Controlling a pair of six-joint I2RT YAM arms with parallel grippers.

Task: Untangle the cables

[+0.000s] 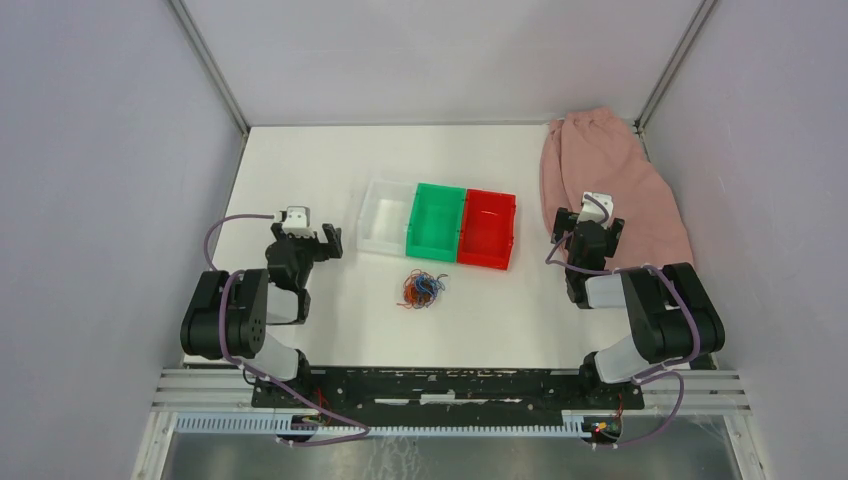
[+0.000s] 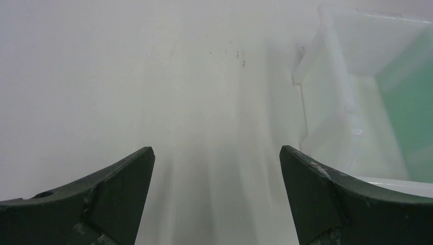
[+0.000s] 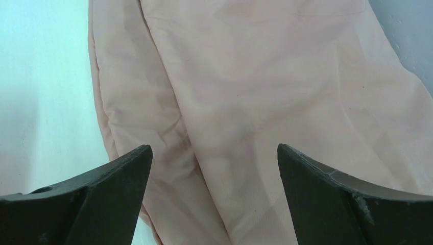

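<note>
The cables lie in one small tangled heap of blue, orange-red and dark wires on the white table, just in front of the bins. My left gripper hovers left of the bins, well away from the heap, its jaws wide open with only bare table between them. On the right side my right gripper stands open over a pink cloth, nothing between its fingers. Neither wrist view shows the cables.
Three bins stand in a row behind the heap: a clear one, a green one and a red one. The clear bin is at the right of the left wrist view. A pink cloth lies at the back right.
</note>
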